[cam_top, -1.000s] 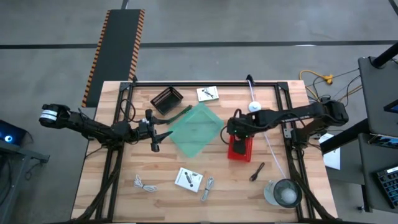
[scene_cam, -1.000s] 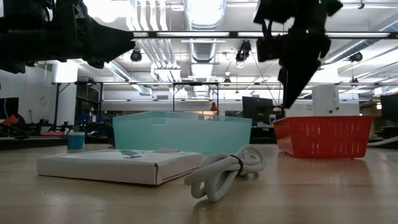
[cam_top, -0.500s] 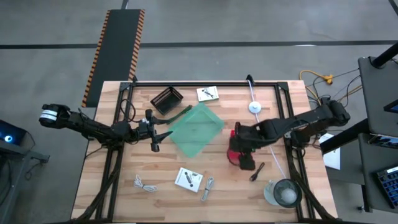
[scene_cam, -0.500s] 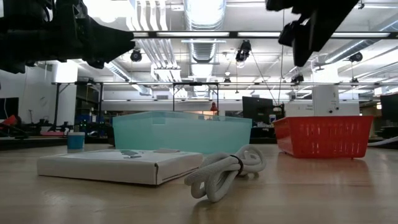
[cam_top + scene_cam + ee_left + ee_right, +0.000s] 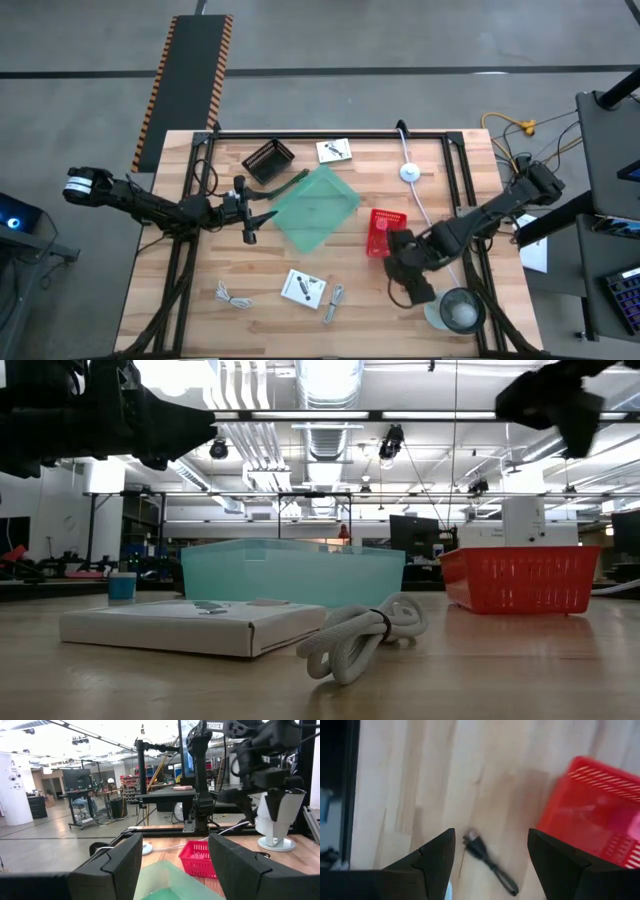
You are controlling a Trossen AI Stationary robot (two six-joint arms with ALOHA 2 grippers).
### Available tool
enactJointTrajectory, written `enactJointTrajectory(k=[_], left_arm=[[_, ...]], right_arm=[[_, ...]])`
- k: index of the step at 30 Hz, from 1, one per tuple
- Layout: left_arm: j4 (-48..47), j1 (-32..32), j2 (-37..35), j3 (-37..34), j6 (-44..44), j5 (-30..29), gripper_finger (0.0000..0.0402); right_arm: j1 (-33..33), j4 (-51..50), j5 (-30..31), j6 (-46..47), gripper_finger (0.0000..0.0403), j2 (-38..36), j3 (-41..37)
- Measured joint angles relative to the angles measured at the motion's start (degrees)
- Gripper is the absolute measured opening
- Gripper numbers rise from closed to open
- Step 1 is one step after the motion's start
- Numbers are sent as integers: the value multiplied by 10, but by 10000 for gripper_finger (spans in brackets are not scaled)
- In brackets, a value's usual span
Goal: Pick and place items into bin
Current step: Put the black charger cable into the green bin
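Note:
My right gripper point(image 5: 404, 284) point(image 5: 490, 833) hangs open above the table, pointing down over a dark stick point(image 5: 488, 861) that lies flat on the wood beside the red basket point(image 5: 386, 231). My left gripper point(image 5: 250, 216) point(image 5: 175, 840) waits open and level at the left of the teal bin point(image 5: 315, 208), with nothing between its fingers. A white coiled cable point(image 5: 232, 296) point(image 5: 365, 634), a flat white packet point(image 5: 303, 288) point(image 5: 195, 628) and a second coiled cable point(image 5: 333, 303) lie near the front edge. A second packet point(image 5: 333, 150) lies at the far edge. A green pen point(image 5: 289, 184) lies by the bin's far left side.
A black basket point(image 5: 268, 160) stands at the far left. A white round stand point(image 5: 410, 172) with a cord sits far right of the bin. A white lamp point(image 5: 458, 310) stands at the near right corner, close to my right gripper. Bare wood shows between the packet and the red basket.
My right gripper has swung from over the red basket toward the table's near right corner, rising a little and rolling about its own axis; it now hangs over the dark stick. The red basket, half hidden before, shows almost whole.

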Motion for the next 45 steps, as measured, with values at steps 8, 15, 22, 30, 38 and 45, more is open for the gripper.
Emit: enactJointTrajectory(k=[8, 15, 22, 30, 38, 45], left_arm=[[0, 0, 0, 0, 0, 0, 211], [0, 0, 0, 0, 0, 0, 211], [0, 0, 0, 0, 0, 0, 211], [0, 0, 0, 0, 0, 0, 211], [0, 0, 0, 0, 0, 0, 211], [0, 0, 0, 0, 0, 0, 211]], right_arm=[[34, 14, -1, -3, 228, 0, -38], [36, 37, -2, -5, 224, 0, -72], [36, 37, -2, -9, 224, 0, -76], [33, 40, -5, -59, 210, 0, -71], [-14, 47, -55, -115, 174, 3, -71], [-28, 51, -68, -173, 170, 42, -71]])
